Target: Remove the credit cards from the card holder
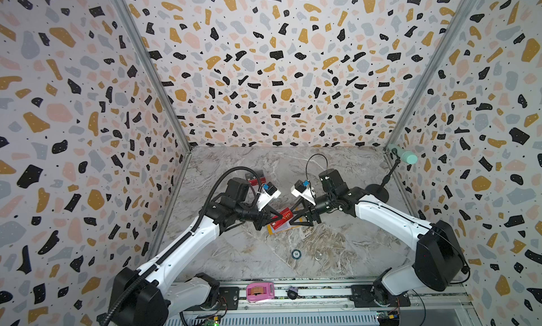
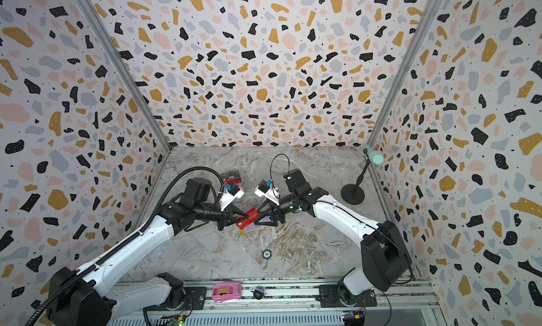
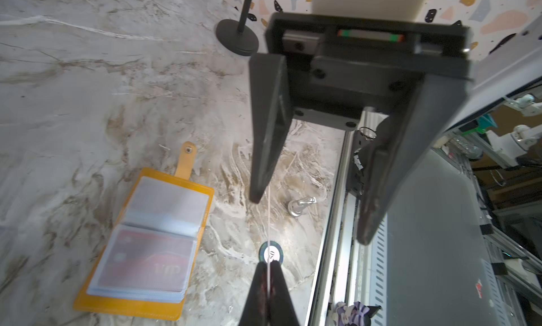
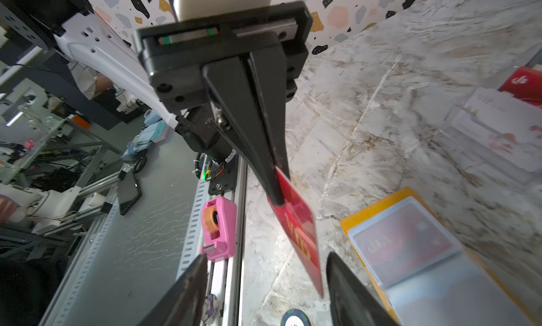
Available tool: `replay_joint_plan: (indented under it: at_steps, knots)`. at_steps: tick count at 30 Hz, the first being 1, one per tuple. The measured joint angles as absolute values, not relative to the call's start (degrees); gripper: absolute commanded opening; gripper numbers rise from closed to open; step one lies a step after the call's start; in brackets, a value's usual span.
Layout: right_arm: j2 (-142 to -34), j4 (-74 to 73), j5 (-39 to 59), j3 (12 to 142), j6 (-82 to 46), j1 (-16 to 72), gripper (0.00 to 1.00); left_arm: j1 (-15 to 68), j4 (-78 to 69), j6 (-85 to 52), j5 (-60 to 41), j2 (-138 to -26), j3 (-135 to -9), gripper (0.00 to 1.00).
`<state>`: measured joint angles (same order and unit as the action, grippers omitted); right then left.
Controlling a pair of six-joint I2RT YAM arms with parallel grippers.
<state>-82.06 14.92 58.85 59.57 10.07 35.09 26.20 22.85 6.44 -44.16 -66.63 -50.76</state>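
Left pincer (image 4: 275, 192) clamps the red card (image 4: 299, 227); right pincer (image 4: 267, 256), at its three o'clock, gapes around its free end above the open card holder (image 4: 349, 222).

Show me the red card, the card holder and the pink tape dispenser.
red card (image 4: 297, 220): right wrist view, its printed face.
card holder (image 3: 187, 160): left wrist view, its snap tab.
pink tape dispenser (image 1: 268, 293): in a top view, its pink body.

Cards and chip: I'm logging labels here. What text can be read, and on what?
"VIP": held red card, in the left gripper.
"Vip": red-and-black card at the back.
"VIP", upside down in the left wrist view: sleeved red card in the card holder.
"50": chip.
White card's lettering: too faint to read.
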Motion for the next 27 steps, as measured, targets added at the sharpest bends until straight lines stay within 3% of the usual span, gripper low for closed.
replay_joint_plan:
  at_steps: [8,27]
  knots:
    - [-74.5,7.3,52.2,52.9,3.9,29.8,0.92,21.5,20.8,8.8,-37.2,-68.5,-52.1,0.00]
    - [-67.0,-0.7,31.8,43.8,-4.1,25.7,1.00,10.5,25.9,38.2,-36.2,-84.7,-66.8,0.00]
